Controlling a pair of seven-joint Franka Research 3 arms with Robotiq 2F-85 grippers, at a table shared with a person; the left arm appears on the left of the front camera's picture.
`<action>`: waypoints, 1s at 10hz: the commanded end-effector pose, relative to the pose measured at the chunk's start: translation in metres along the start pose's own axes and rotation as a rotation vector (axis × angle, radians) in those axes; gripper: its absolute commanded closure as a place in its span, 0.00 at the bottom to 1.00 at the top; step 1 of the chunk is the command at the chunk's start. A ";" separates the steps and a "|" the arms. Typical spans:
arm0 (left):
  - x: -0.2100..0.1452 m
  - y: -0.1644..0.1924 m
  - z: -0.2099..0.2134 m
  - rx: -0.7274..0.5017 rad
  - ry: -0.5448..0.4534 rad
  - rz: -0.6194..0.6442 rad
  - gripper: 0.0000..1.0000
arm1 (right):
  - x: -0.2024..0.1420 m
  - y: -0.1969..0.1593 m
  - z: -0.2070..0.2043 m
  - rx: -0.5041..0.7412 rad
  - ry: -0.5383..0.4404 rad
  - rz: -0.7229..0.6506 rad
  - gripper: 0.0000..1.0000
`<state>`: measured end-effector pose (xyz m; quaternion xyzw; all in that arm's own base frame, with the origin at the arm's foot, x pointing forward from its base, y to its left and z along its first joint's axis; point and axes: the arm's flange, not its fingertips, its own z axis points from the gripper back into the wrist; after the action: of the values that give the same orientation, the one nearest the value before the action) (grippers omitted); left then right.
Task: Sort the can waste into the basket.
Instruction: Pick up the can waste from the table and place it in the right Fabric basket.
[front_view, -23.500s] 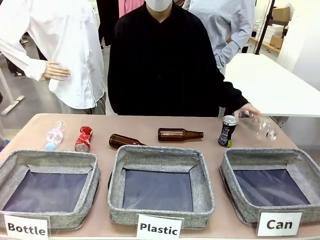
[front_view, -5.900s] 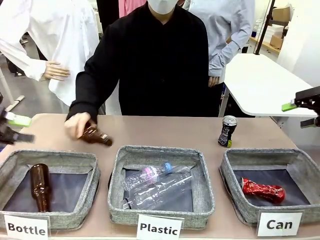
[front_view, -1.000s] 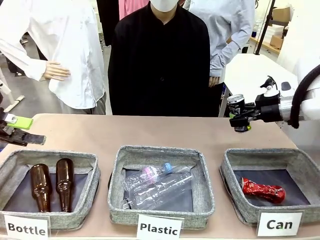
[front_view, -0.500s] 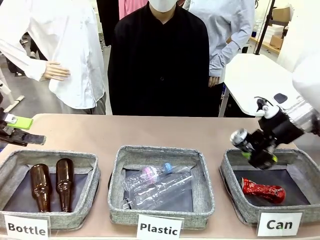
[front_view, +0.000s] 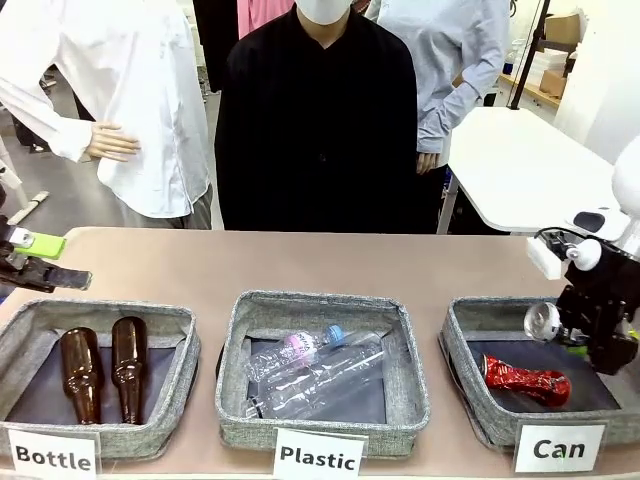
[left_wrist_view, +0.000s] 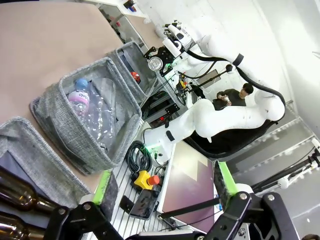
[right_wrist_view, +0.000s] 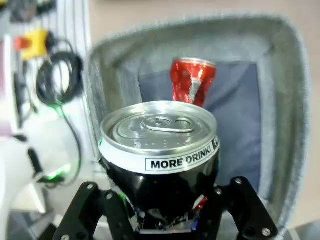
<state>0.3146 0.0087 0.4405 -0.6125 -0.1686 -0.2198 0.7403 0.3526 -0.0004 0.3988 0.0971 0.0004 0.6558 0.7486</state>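
My right gripper (front_view: 585, 335) is shut on the black can (right_wrist_view: 159, 160), whose silver top (front_view: 542, 321) points left, and holds it tilted over the grey basket (front_view: 470, 375) fronted by the "Can" card. The crushed red can (front_view: 527, 380) lies on that basket's dark base, and in the right wrist view the red can (right_wrist_view: 192, 80) shows beyond the held can, inside the basket (right_wrist_view: 282, 115). My left gripper (front_view: 30, 262) hovers open at the far left table edge, above the "Bottle" bin; its green-padded fingers (left_wrist_view: 222, 180) hold nothing.
The left bin (front_view: 25, 325) holds two brown bottles. The middle "Plastic" bin (front_view: 240, 375) holds clear plastic bottles. A person in black stands at the far side of the table. A white table stands at the back right.
My right arm has swung right and down with the black can, from the basket's left rim to over its inside. The left arm moved earlier and is now still.
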 end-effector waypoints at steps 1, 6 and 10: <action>-0.002 -0.003 0.001 -0.006 0.003 0.009 0.00 | 0.004 0.006 -0.009 -0.062 0.063 -0.003 1.00; -0.002 -0.003 0.001 -0.006 0.003 0.009 0.00 | 0.000 0.009 -0.027 -0.146 0.230 0.082 0.00; -0.002 -0.003 0.001 -0.006 0.003 0.009 0.00 | -0.006 0.012 -0.034 -0.181 0.178 0.068 0.00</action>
<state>0.3146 0.0087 0.4405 -0.6126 -0.1686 -0.2198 0.7403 0.3772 -0.0020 0.3954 -0.0262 0.0189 0.6917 0.7215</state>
